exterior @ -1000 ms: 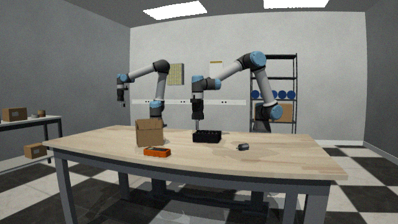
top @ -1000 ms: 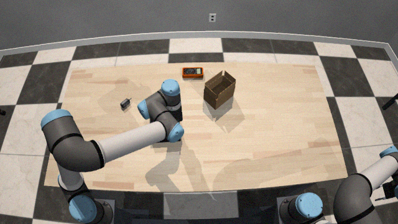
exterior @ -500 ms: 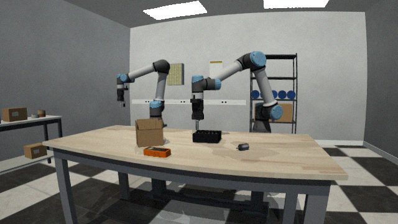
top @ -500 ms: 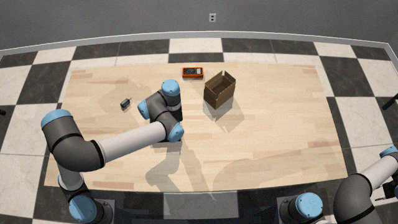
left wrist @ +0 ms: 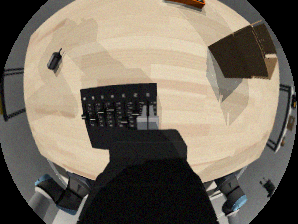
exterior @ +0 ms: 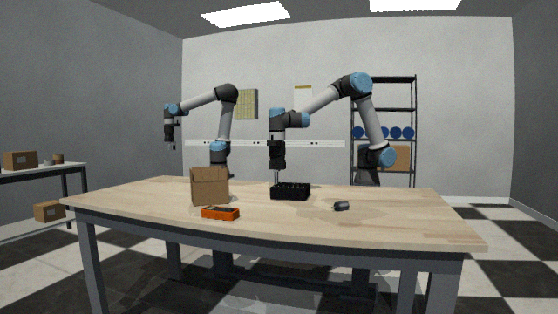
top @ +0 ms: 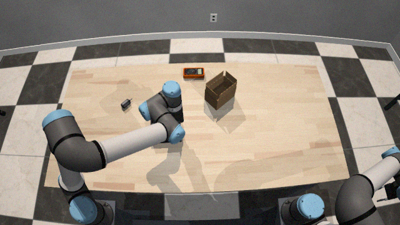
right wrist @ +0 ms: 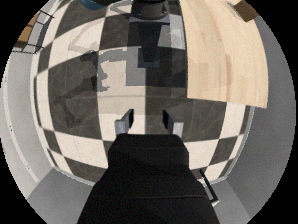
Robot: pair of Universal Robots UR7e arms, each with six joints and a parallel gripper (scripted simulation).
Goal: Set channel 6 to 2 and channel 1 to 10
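The left wrist view shows the lighting desk, a flat black box-shaped console (exterior: 290,192) (left wrist: 117,100) with a row of upright slots across its face, pale tick marks beside them, small light squares along the far edge, and fader caps standing at differing heights; the channel numbers and levels are too small to read. The desk lies on the pale wooden counter (top: 275,125) (exterior: 174,214) (left wrist: 185,80) (right wrist: 225,60). The left gripper (exterior: 275,176) (left wrist: 148,111) is closed with nothing between its fingertips, which are together over the end of the desk nearer the box; whether they touch a cap I cannot tell. The right gripper (exterior: 172,147) (right wrist: 148,115) is wide apart and holds nothing, off the counter above the checkered floor (top: 359,122) (exterior: 501,270) (right wrist: 120,105). From the top view the left arm (top: 134,142) (exterior: 320,101) hides nearly all of the desk, whereas the exterior view shows its side wall and the left gripper upright over it. The exterior view also shows a black metal shelf rack (exterior: 415,131) with blue round things on it, which the top view does not show. The open brown cardboard box (top: 220,92) (exterior: 209,187) (left wrist: 245,52) stands near an orange-cased multimeter (top: 194,73) (exterior: 220,213) (left wrist: 187,3); its visible interior in the top view shows only brown cardboard, though part of its bottom is hidden.
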